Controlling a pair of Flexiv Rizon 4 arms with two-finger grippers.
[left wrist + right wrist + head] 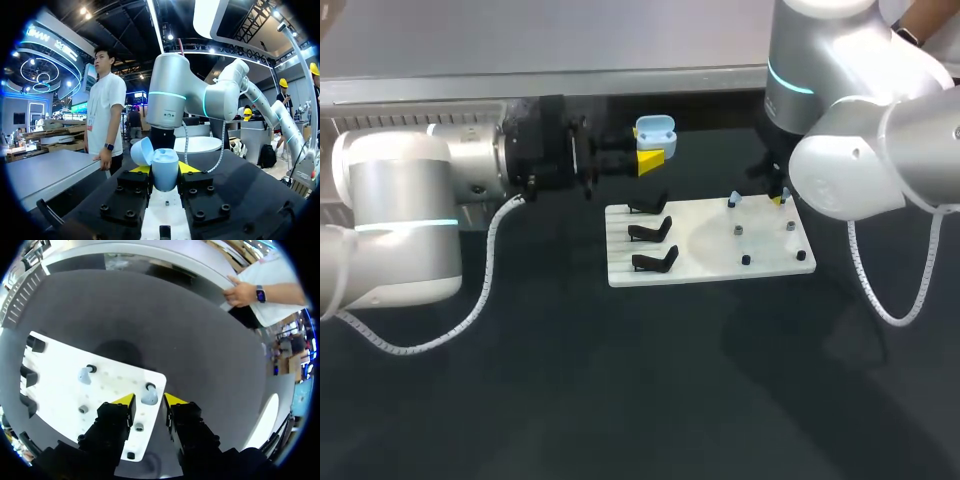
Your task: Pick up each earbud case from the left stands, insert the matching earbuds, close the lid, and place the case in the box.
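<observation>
Earbud case [655, 130], pale blue with its lid [141, 151] hinged open, sat clamped between the 2 yellow-tipped fingers of the left gripper [163, 171], which held it clear of the table behind the white board [710, 265]. The case was kept upright with its mouth facing up, apparently so the buds could be dropped in from above.

All 3 black stands [650, 232] along the board's left side stood bare. On the right side, the right gripper [148, 400] hung low over the board's corner, its fingers parted with 1 pale blue earbud [148, 395] on its peg between them and neither tip seen to touch it; the pose suggested a pick about to be made. A 2nd pale blue earbud [85, 374] waited on a peg further in, well apart from the 1st.

Small grey pegs [739, 230] and black pegs [745, 260] dotted the rest of the board, close enough to the fingers to snag a careless descent. The white board with its stands and pegs lay between the 2 grippers. A grey slotted box showed at the far left, partly behind the left arm.
</observation>
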